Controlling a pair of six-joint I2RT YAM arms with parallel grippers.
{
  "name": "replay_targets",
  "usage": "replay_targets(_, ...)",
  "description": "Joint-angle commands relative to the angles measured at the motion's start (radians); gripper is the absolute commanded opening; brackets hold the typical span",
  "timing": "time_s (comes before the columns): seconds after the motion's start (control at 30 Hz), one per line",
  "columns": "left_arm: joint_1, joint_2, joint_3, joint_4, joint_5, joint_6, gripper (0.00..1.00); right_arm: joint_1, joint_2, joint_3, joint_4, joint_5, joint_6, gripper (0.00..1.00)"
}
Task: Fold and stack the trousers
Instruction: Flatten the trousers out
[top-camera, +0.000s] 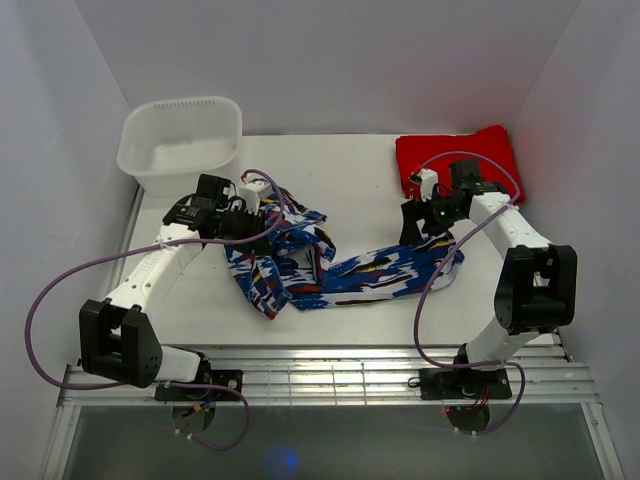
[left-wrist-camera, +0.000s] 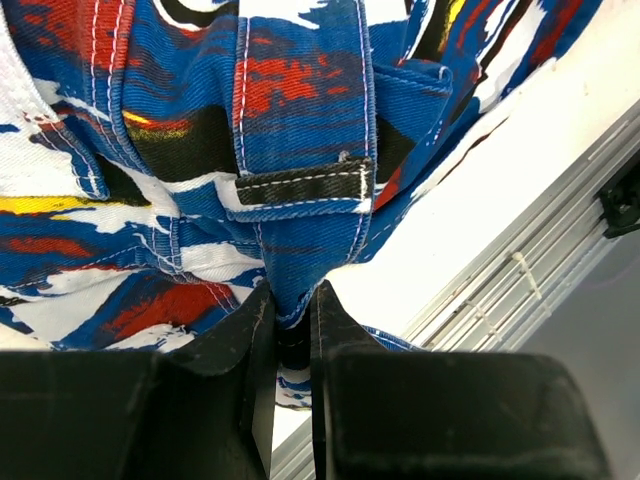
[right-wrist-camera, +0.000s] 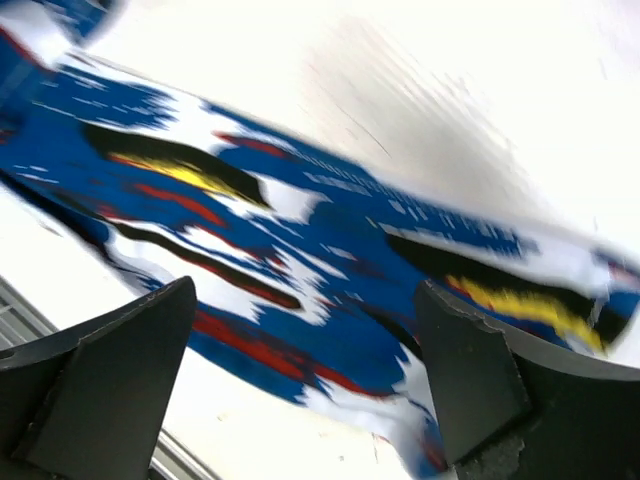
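One trousers (top-camera: 370, 275) pair: long axis left-right, waist left, cuffs right.

— Any lettering on the trousers (left-wrist-camera: 300, 90)?
— None I can read: streaks of colour only. The black tab (left-wrist-camera: 300, 184) carries white stitching, no letters.
— Anything elsewhere?
— No legible text, numbers or signs in any view.
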Motion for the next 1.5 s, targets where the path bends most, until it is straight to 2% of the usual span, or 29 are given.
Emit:
replay_targets(0.0,0.029,-0.021,0.022,0.018,0.085,-0.015,0.02,0.103,-0.044,0.074,0.037,-0.115,-0.021,0.95)
replay_targets(0.13,0.085,-0.033,0.051,0.012,0.143,-0.025,0.00,0.308,0.036,0.111,0.173,-0.108,0.051,0.99)
replay_targets(0.27,0.116,-0.045,0.059,-0.008,0.176,-0.032,0.00,0.476,0.111,0.157,0.326,-0.085,0.080,0.90)
replay_targets(0.37,0.151,-0.050,0.059,-0.014,0.214,-0.032,0.00,0.588,0.154,0.173,0.383,-0.085,0.091,0.90)
replay_targets(0.47,0.187,-0.044,0.074,-0.023,0.255,-0.033,0.00,0.678,0.217,0.200,0.440,-0.005,0.097,0.90)
replay_targets(0.5,0.194,-0.042,0.079,-0.029,0.274,-0.032,0.00,0.692,0.260,0.212,0.449,0.069,0.094,0.99)
replay_targets(0.53,0.219,-0.042,0.094,-0.035,0.281,-0.033,0.00,0.703,0.283,0.223,0.456,0.104,0.094,0.80)
replay_targets(0.57,0.236,-0.045,0.099,-0.040,0.292,-0.036,0.00,0.700,0.301,0.244,0.453,0.136,0.109,0.64)
replay_targets(0.6,0.253,-0.050,0.105,-0.052,0.306,-0.035,0.00,0.692,0.317,0.251,0.443,0.191,0.111,0.35)
replay_targets(0.63,0.315,-0.054,0.117,-0.061,0.326,-0.029,0.00,0.673,0.321,0.245,0.428,0.223,0.111,0.18)
replay_targets(0.67,0.341,-0.067,0.125,-0.089,0.335,-0.019,0.00,0.660,0.311,0.208,0.428,0.260,0.108,0.08)
replay_targets(0.8,0.516,-0.102,0.142,-0.147,0.375,0.065,0.00,0.559,0.169,0.066,0.426,0.364,0.057,0.08)
replay_targets(0.83,0.592,-0.105,0.143,-0.156,0.384,0.080,0.00,0.506,0.138,0.039,0.420,0.374,0.042,0.08)
replay_targets(0.97,0.757,-0.081,0.137,-0.221,0.404,0.194,0.00,0.358,0.019,-0.041,0.333,0.418,-0.061,0.08)
replay_targets(1.13,0.967,0.017,0.099,-0.204,0.380,0.336,0.00,0.214,-0.088,-0.154,0.302,0.478,-0.309,0.08)
replay_targets(1.23,1.006,0.114,0.074,-0.167,0.309,0.376,0.00,0.172,-0.094,-0.192,0.304,0.547,-0.416,0.08)
replay_targets(1.37,1.027,0.229,0.093,-0.138,0.275,0.444,0.00,0.123,-0.050,-0.164,0.301,0.579,-0.447,0.08)
replay_targets(1.47,1.032,0.268,0.111,-0.091,0.206,0.426,0.02,0.093,-0.031,-0.151,0.290,0.585,-0.487,0.08)
